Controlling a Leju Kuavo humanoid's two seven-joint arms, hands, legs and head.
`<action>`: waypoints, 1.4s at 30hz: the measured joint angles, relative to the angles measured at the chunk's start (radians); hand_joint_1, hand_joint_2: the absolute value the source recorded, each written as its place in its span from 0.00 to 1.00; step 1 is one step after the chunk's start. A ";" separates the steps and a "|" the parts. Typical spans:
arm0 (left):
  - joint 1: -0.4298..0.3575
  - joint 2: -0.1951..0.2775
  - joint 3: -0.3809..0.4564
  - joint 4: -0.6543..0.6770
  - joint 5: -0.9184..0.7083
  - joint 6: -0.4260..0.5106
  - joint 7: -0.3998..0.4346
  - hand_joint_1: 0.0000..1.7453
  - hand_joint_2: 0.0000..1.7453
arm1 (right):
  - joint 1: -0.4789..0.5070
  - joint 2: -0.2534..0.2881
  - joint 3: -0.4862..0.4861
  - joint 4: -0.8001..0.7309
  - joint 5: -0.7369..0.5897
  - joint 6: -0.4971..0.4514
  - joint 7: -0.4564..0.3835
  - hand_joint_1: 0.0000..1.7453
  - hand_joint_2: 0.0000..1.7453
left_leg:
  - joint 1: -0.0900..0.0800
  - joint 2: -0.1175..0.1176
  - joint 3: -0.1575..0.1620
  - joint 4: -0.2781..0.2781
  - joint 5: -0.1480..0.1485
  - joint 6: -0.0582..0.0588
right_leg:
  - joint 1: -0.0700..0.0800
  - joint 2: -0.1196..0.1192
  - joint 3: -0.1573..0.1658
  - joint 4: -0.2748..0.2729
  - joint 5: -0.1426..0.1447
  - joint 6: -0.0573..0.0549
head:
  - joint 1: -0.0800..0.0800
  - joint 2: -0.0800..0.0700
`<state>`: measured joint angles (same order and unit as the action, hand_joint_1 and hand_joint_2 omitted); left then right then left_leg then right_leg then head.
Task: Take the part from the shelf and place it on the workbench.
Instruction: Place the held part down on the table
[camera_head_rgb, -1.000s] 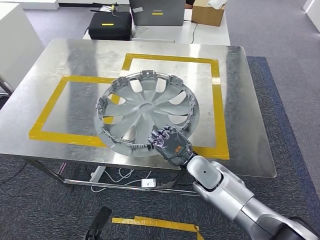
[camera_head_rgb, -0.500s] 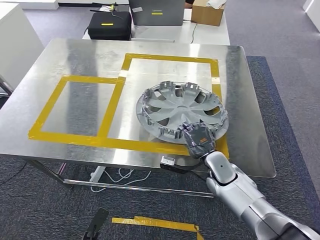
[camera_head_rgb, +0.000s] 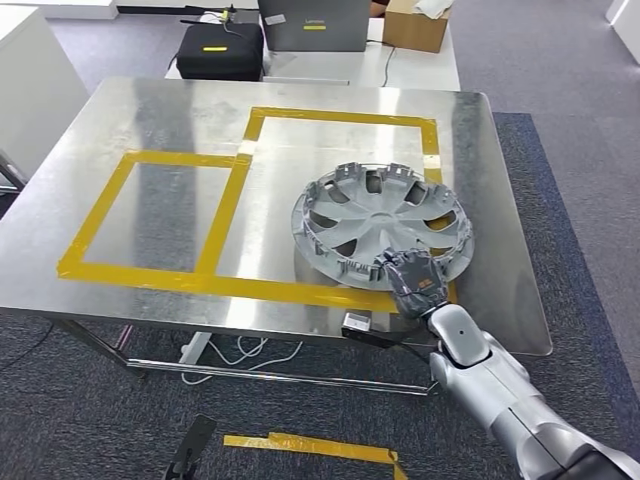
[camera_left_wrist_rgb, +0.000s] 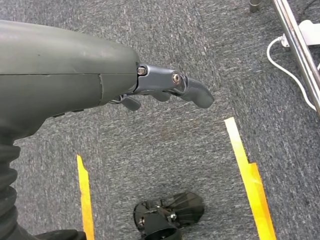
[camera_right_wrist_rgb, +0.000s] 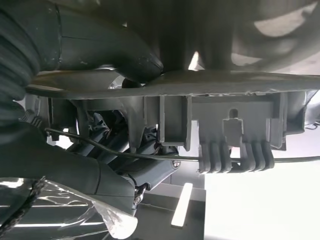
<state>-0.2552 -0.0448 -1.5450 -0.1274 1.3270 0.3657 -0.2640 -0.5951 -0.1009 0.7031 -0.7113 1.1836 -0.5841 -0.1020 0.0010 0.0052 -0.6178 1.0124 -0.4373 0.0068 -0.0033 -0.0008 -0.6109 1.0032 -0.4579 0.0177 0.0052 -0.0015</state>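
Note:
The part is a silver-grey wheel cover (camera_head_rgb: 381, 222), inner side up, low over the right taped square of the metal workbench (camera_head_rgb: 151, 210); whether it touches the top I cannot tell. My right hand (camera_head_rgb: 413, 282) grips its near rim at the bench's front right. Up close, the right wrist view has the rim and its clips (camera_right_wrist_rgb: 211, 125) with my thumb (camera_right_wrist_rgb: 109, 45) on one side of it and my fingers (camera_right_wrist_rgb: 113, 145) on the other. My left hand (camera_left_wrist_rgb: 166, 90) hangs over the carpet, fingers apart and holding nothing.
Yellow tape marks two squares on the bench, the left one (camera_head_rgb: 143, 215) bare. Behind the bench a white table carries a black case (camera_head_rgb: 220, 50), a laptop (camera_head_rgb: 313, 25) and a cardboard box (camera_head_rgb: 415, 25). Cables (camera_head_rgb: 249, 352) lie under the bench. Yellow tape strip (camera_head_rgb: 309, 445) on the carpet.
My right hand has carried the wheel cover from the middle of the bench to the right taped square and lowered it from tilted to nearly flat.

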 joint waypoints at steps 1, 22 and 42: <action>0.000 0.000 0.000 0.000 0.000 0.000 0.000 0.00 1.00 | -0.001 -0.001 -0.002 0.008 0.005 0.000 -0.006 1.00 1.00 | 0.000 0.000 0.000 0.000 0.000 0.000 | 0.000 0.000 0.000 0.000 0.000 0.000 | 0.000 0.000; -0.012 -0.003 -0.002 0.000 -0.021 -0.005 0.020 0.00 1.00 | -0.083 0.045 0.044 0.101 0.035 0.008 -0.041 0.00 0.00 | 0.000 0.000 0.000 0.000 0.000 0.000 | 0.000 0.000 0.000 0.000 0.000 0.000 | 0.000 0.000; 0.001 -0.002 0.011 0.000 0.038 0.033 0.001 0.00 0.00 | -0.030 0.048 0.033 0.025 -0.019 0.092 0.047 0.00 0.00 | 0.000 0.000 0.000 0.000 0.000 0.000 | 0.000 0.000 0.000 0.000 0.000 0.000 | 0.000 0.000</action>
<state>-0.2546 -0.0465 -1.5339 -0.1274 1.3650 0.3986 -0.2627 -0.6247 -0.0532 0.7360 -0.6865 1.1646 -0.4920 -0.0546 0.0011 0.0053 -0.6179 1.0123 -0.4374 0.0067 -0.0032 -0.0008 -0.6110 1.0032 -0.4579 0.0175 0.0052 -0.0015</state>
